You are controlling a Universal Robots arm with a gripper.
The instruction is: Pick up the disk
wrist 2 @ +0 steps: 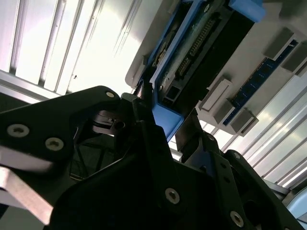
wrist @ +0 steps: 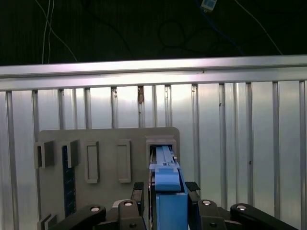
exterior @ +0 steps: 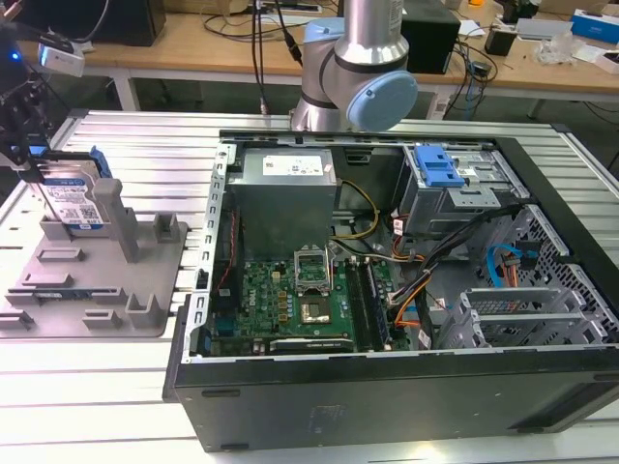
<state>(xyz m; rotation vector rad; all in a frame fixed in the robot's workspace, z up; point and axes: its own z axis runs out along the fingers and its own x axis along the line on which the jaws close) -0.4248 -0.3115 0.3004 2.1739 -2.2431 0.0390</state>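
1. Gripping looked done. The gripper (exterior: 32,164) stood over the bench (exterior: 106,396) near its edge at the exterior view's left. Its two fingers (wrist: 138,190) were narrowed onto the upper end of the disk (exterior: 73,198), one against each flat side.
2. In the first wrist view the disk's blue side rail ran straight between the fingers with no clear gap on either side. I judged the hold to be closed on the disk, not merely placed around it.
3. The disk stood upright on edge in the grey fixture (exterior: 145,290), with its label turned toward the exterior camera. Its lower end was hidden behind one of the fixture's posts.
4. Whether the lower edge rested in the slot or hung just above it could not be told. The disk overlapped the posts, so I judged it raised barely, if at all.
5. As a judgement, the reach and the grasp were finished, but the disk was not yet lifted clear of the posts.
6. The open computer case (exterior: 387,401) and its blue-handled drive cage (exterior: 440,174) stood well apart from the fixture, across the bench's middle and toward the exterior view's right.
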